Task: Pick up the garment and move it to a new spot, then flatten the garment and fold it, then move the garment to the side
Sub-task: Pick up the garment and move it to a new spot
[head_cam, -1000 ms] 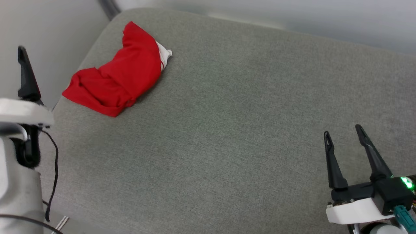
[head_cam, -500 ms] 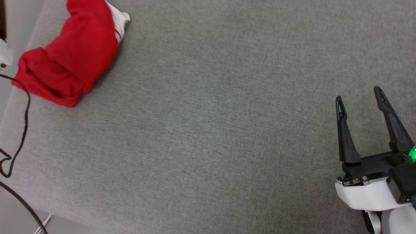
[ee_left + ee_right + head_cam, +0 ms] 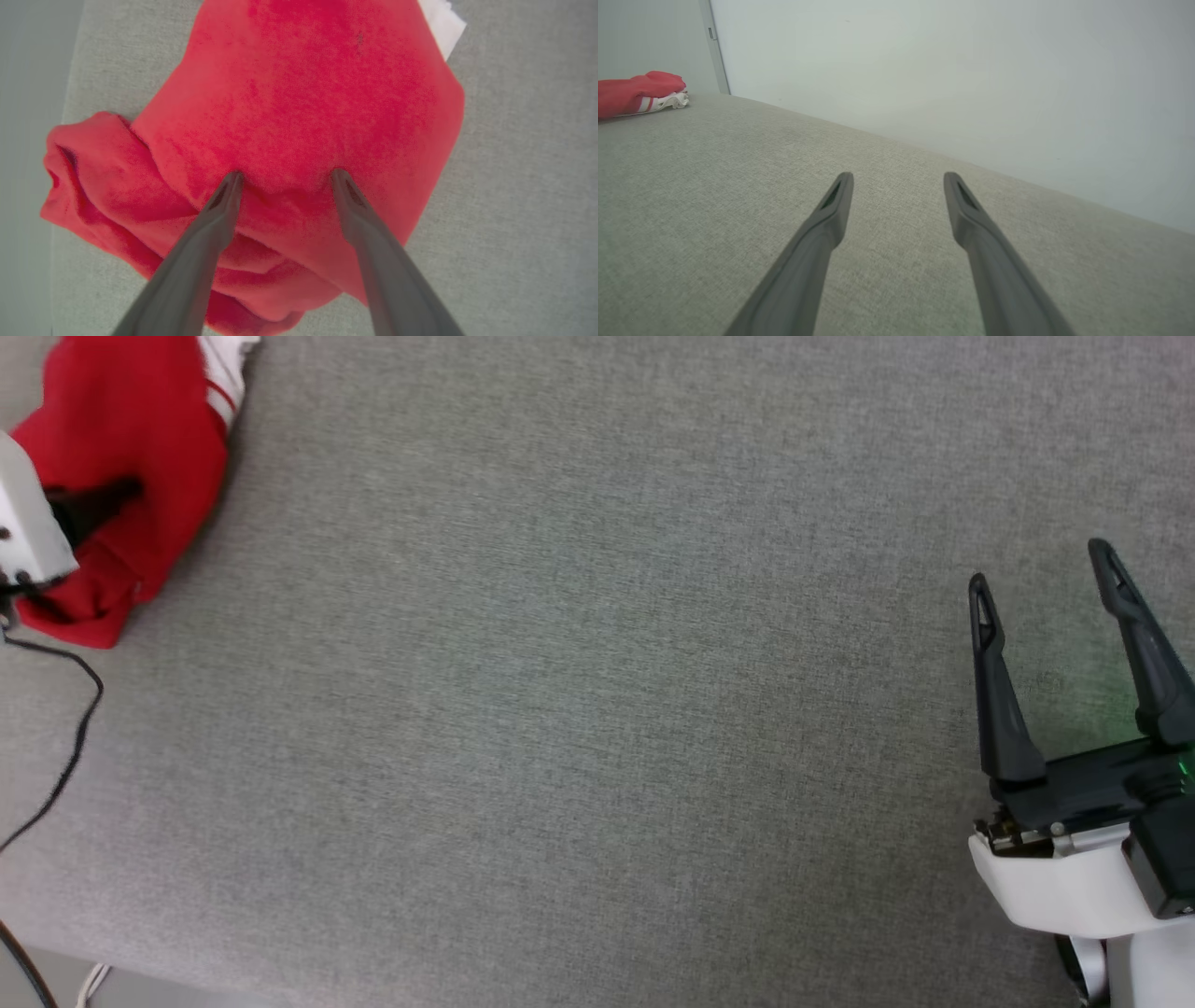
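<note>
Underneath everything, a broad table top covered in grey woven cloth (image 3: 597,709), backed by a plain pale wall (image 3: 971,70). Heaped at the table's far left corner, close against its edge, the garment (image 3: 303,93): a red short-sleeved T-shirt of soft fabric, crumpled into a loose mound, with a white sleeve and striped trim poking out on the far side.

Directly over that mound, the left gripper (image 3: 285,173), two long dark fingers spread wide, tips at or just into the red cloth, contact not certain, nothing pinched between them. Well apart at the lower right, the right gripper (image 3: 1039,567), equally wide open, empty, poised over bare table top. Trailing down the left side, a thin black cable (image 3: 79,747).

Judged as the first step: closing in for the pick-up. Possible trouble from here:
- Closing on the top layer alone, leaving the rest to unfurl and drag rather than lift clean.
- Pressing too deep and catching the table covering along with the shirt.
- Nudging the heap sideways over the nearby edge, with so little margin there.
- Snagging the cable during the lift.
</note>
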Controlling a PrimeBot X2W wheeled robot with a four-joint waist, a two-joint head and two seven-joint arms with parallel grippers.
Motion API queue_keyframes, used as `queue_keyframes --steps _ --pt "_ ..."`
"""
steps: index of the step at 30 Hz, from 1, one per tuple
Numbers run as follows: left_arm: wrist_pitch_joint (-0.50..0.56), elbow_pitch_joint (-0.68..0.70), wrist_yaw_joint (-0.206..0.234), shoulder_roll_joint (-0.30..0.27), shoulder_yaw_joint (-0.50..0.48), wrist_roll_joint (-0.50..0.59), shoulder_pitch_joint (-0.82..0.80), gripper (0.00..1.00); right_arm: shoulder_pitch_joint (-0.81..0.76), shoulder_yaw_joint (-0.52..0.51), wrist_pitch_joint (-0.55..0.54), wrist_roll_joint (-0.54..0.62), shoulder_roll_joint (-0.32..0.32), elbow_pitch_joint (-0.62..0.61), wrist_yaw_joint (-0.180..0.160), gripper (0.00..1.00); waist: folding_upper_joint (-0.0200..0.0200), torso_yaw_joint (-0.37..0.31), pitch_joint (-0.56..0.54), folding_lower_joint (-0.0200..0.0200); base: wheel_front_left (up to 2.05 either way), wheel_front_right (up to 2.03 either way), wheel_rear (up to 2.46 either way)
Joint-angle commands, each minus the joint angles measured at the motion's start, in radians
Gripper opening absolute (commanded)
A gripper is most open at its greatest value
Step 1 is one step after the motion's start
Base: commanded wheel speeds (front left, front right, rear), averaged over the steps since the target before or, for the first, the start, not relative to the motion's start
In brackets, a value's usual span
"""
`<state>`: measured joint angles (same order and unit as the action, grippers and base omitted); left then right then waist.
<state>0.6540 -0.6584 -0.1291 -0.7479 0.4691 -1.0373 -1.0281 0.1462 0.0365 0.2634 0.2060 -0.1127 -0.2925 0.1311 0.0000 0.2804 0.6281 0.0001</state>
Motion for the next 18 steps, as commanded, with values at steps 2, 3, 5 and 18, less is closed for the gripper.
queue_keyframes --steps 2,3,5,18 --pt "0.024 -0.025 0.000 0.012 0.032 -0.030 -0.016 1.00 0.025 -0.003 0.002 0.008 -0.005 -0.014 -0.001 1.00 0.0000 -0.018 0.032 -0.0001 0.00 0.00 0.00" --pt "0.039 -0.034 0.000 0.019 0.045 -0.042 -0.015 1.00 0.025 -0.002 0.002 0.009 -0.004 -0.016 -0.001 1.00 0.0000 -0.022 0.038 -0.0001 0.00 0.00 0.00" --pt "0.051 -0.047 0.000 0.030 0.079 -0.049 -0.015 1.00 0.026 -0.004 0.002 0.011 -0.003 -0.020 -0.001 1.00 0.0000 -0.025 0.046 -0.0001 0.00 0.00 0.00" --pt "-0.060 -0.050 0.000 -0.029 0.253 -0.039 -0.101 0.00 0.016 -0.002 0.002 0.000 0.010 0.001 -0.001 1.00 0.0000 -0.016 -0.030 -0.0001 0.00 0.00 0.00"
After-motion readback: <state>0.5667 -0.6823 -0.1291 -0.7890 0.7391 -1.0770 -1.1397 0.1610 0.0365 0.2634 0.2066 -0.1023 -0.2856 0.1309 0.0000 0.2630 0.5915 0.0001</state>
